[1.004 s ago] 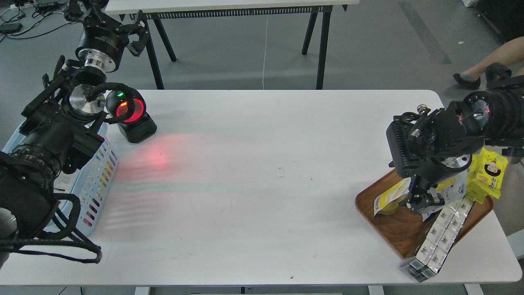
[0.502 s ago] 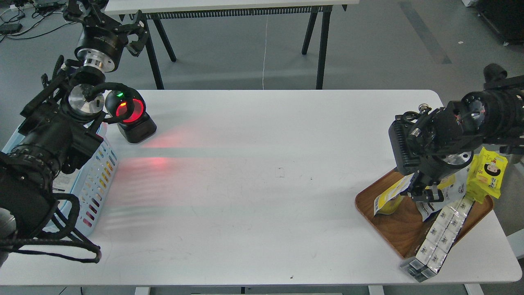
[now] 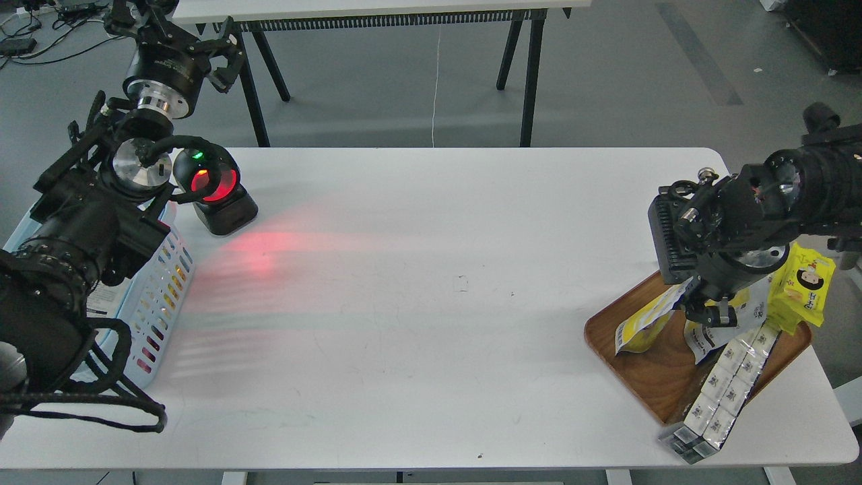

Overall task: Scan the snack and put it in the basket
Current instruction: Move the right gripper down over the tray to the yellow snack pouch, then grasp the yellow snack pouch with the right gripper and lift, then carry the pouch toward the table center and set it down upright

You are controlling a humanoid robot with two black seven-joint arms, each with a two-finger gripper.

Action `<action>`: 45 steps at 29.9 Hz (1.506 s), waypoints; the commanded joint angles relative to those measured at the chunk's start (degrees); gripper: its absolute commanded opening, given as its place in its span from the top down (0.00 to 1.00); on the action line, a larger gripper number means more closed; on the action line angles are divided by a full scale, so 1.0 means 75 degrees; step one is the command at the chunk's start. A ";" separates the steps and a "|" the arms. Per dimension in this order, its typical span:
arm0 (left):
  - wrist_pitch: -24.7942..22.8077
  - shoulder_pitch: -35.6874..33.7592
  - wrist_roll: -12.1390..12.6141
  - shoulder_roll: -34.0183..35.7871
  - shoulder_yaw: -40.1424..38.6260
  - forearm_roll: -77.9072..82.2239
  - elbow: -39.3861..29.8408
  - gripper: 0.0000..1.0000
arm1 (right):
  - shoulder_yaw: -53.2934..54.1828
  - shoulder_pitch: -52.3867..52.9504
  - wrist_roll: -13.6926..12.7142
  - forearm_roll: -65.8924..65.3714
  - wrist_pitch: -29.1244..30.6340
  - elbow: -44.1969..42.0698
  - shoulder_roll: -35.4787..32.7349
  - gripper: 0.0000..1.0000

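The snack (image 3: 640,325), a white-grey pouch with a yellow panel, lies on the brown wooden tray (image 3: 656,384) at the table's right. Its upper edge leans up into my right gripper (image 3: 710,314). This gripper points down just above the tray, between the pouch and a second white pouch with dark print (image 3: 704,339). Its fingers are dark and I cannot tell whether they hold anything. The light-blue basket (image 3: 158,296) stands at the table's left edge, mostly hidden by my left arm. My left gripper (image 3: 176,27) is raised beyond the table's far left corner, spread and empty.
A black scanner (image 3: 217,192) with a glowing red window stands at the far left and casts red light on the table. A bright yellow cartoon packet (image 3: 805,286) and a row of small white packs (image 3: 724,391) lie on the tray's right side.
My right gripper has shifted slightly right above the tray. The snack's upper edge now stands a little higher in it. The left arm has not moved.
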 commanded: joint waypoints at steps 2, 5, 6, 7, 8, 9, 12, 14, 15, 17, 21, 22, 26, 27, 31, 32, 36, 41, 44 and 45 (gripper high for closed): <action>0.0000 0.0000 0.0000 0.0019 0.0000 -0.0001 0.0000 0.00 | 0.0014 0.0026 0.0000 0.0034 -0.0001 -0.0015 0.0026 0.97; 0.0000 -0.0012 0.0000 0.0019 0.0000 -0.0001 0.0000 0.00 | 0.0061 0.0038 0.0000 0.0081 -0.0001 -0.0015 -0.0021 1.00; 0.0000 0.0000 0.0000 0.0019 0.0000 -0.0001 0.0000 0.00 | 0.0061 0.0038 0.0000 0.0093 -0.0001 -0.0004 -0.0021 1.00; 0.0000 -0.0012 0.0000 0.0019 0.0000 -0.0001 0.0000 0.00 | 0.0061 0.0038 0.0000 0.0093 -0.0001 -0.0004 -0.0033 1.00; 0.0000 0.0000 0.0000 0.0019 0.0000 -0.0001 0.0000 0.00 | 0.0072 0.0038 0.0000 0.0093 -0.0001 -0.0004 -0.0044 1.00; 0.0000 0.0000 0.0000 0.0019 0.0000 -0.0001 0.0000 0.00 | 0.0073 0.0072 0.0000 0.0105 -0.0001 -0.0004 -0.0056 1.00; 0.0000 0.0000 0.0000 0.0019 0.0000 -0.0001 0.0000 0.00 | 0.0096 0.0178 0.0000 0.0105 -0.0013 0.0043 -0.0173 1.00; 0.0000 0.0000 0.0000 0.0019 0.0000 -0.0001 0.0000 0.00 | 0.0224 0.0330 0.0000 0.0117 -0.0013 0.0078 -0.0267 1.00; 0.0000 0.0000 0.0000 0.0019 0.0000 -0.0001 0.0000 0.00 | 0.0283 0.0389 0.0000 0.0128 -0.0013 0.0078 -0.0290 1.00; 0.0000 -0.0012 0.0000 0.0019 0.0000 -0.0001 0.0000 0.00 | 0.0353 0.0471 0.0000 0.0186 -0.0013 0.0078 -0.0291 1.00; 0.0000 -0.0012 0.0000 0.0019 0.0000 -0.0001 0.0000 0.00 | 0.0797 0.0506 0.0000 0.0304 -0.0024 0.0079 -0.0337 1.00; 0.0000 -0.0012 0.0000 0.0019 0.0000 -0.0001 0.0000 0.00 | 0.1019 0.0495 0.0000 0.0374 -0.0024 0.0078 -0.0337 1.00; 0.0000 0.0000 0.0000 0.0031 0.0012 -0.0001 0.0000 0.00 | 0.1887 0.0471 0.0000 0.0760 0.0022 -0.0003 -0.0314 1.00; 0.0000 0.0000 0.0000 0.0031 0.0012 -0.0001 0.0000 0.00 | 0.2179 0.0471 0.0000 0.0854 0.0081 -0.0027 -0.0302 1.00; 0.0000 0.0000 0.0000 0.0043 0.0012 -0.0001 0.0000 0.00 | 0.3258 0.0413 0.0000 0.1124 0.0689 -0.0167 -0.0244 1.00; 0.0000 0.0000 0.0011 0.0043 0.0012 -0.0001 0.0000 0.00 | 0.3469 0.0366 0.0000 0.1124 0.0818 -0.0179 -0.0232 1.00; 0.0000 0.0011 0.0011 0.0031 0.0012 -0.0001 0.0000 0.00 | 0.3962 0.0120 0.0000 0.1124 0.0995 -0.0366 -0.0080 1.00; 0.0000 0.0012 0.0011 0.0031 0.0012 -0.0001 0.0000 0.00 | 0.4092 -0.0091 0.0000 0.1124 0.0995 -0.0835 0.0529 1.00; 0.0000 0.0023 0.0000 0.0031 0.0012 0.0000 0.0000 0.00 | 0.4267 -0.0278 0.0000 0.1124 0.0995 -0.1093 0.0857 1.00; 0.0000 0.0023 0.0011 0.0031 0.0012 -0.0001 0.0000 0.00 | 0.4349 -0.0383 0.0000 0.1124 0.0995 -0.1175 0.0985 1.00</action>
